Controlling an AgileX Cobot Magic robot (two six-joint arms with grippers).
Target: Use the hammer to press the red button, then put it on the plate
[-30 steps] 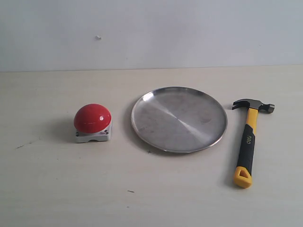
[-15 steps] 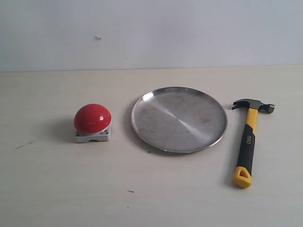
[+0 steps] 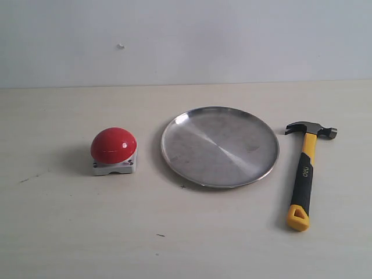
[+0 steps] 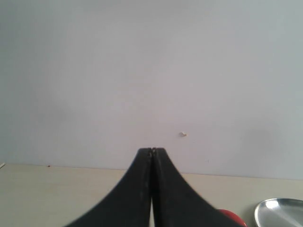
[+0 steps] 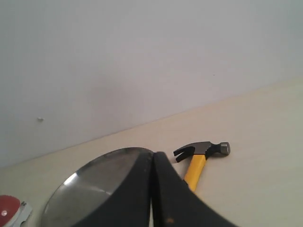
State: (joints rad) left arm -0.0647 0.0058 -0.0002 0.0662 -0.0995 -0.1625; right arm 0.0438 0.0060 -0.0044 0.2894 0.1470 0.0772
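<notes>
The hammer (image 3: 304,174) lies flat on the table at the right, dark head (image 3: 311,128) at the far end and yellow looped end nearest the camera. The silver plate (image 3: 220,146) sits in the middle with nothing on it. The red button (image 3: 114,145) stands on its grey-white base at the left. Neither arm shows in the exterior view. My left gripper (image 4: 152,150) is shut and holds nothing; a sliver of the red button (image 4: 232,218) and the plate's rim (image 4: 279,212) show beside it. My right gripper (image 5: 153,154) is shut and empty, with the hammer (image 5: 199,158) and the plate (image 5: 92,187) beyond it.
A plain pale wall (image 3: 186,40) rises behind the light wooden table (image 3: 174,232). A small white speck (image 3: 121,46) marks the wall. A few dark flecks dot the tabletop near the front.
</notes>
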